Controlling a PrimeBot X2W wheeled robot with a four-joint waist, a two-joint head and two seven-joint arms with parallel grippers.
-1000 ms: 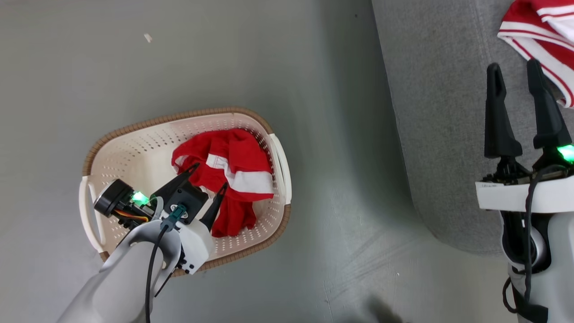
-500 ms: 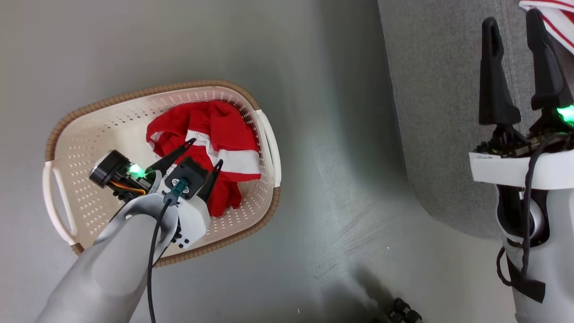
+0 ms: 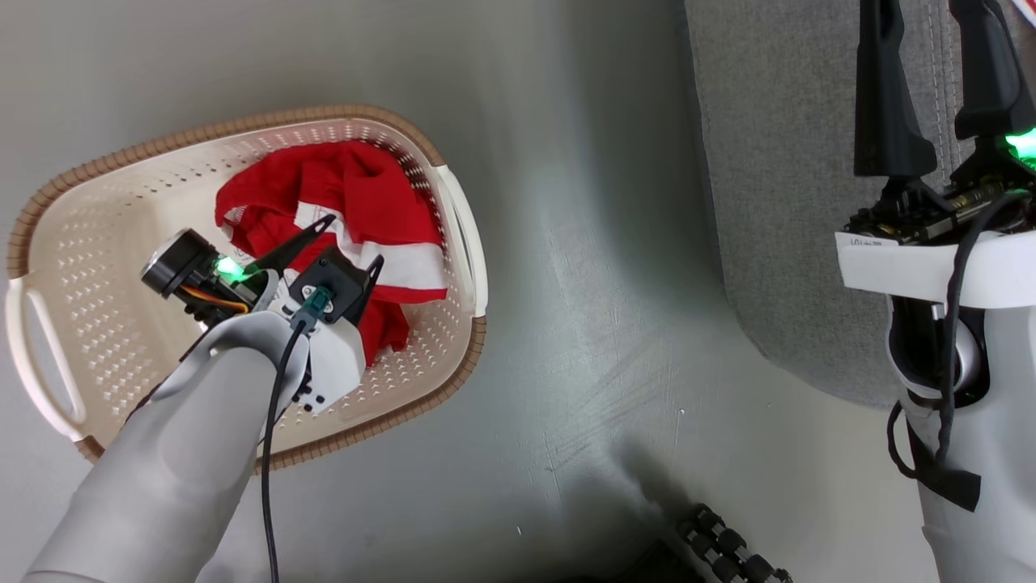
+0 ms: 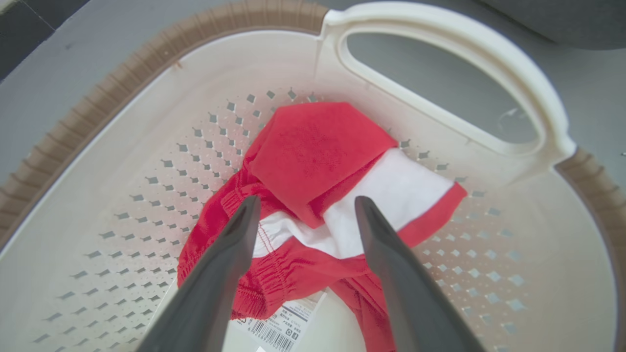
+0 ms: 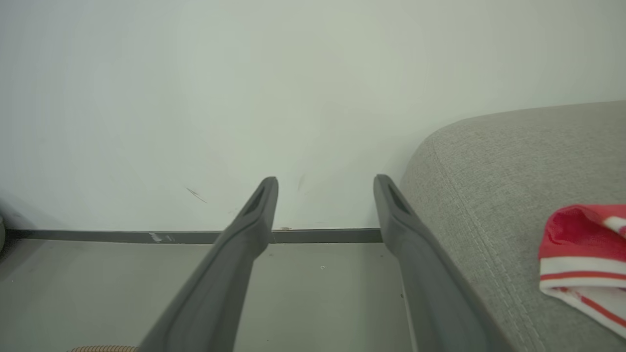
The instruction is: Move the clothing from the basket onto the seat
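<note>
Left end effector (image 3: 354, 240) wide open, empty, over red shorts (image 3: 356, 182) at 2 o'clock in basket (image 3: 81, 267). Right end effector (image 5: 326, 180) open, empty.

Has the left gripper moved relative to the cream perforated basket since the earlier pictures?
Yes. The left gripper has advanced over the red-and-white garment toward the basket's sofa-side white handle.

One basket (image 3: 243, 123) with two white handles (image 3: 465, 235) stands at the left, and one seat (image 3: 777, 202) at the right. There are two red garments, the basket's garment (image 3: 356, 186) and the seat's garment (image 5: 582, 244). There are two grippers, the left gripper (image 3: 354, 239) and the right gripper (image 5: 327, 180), with two fingers each.
</note>
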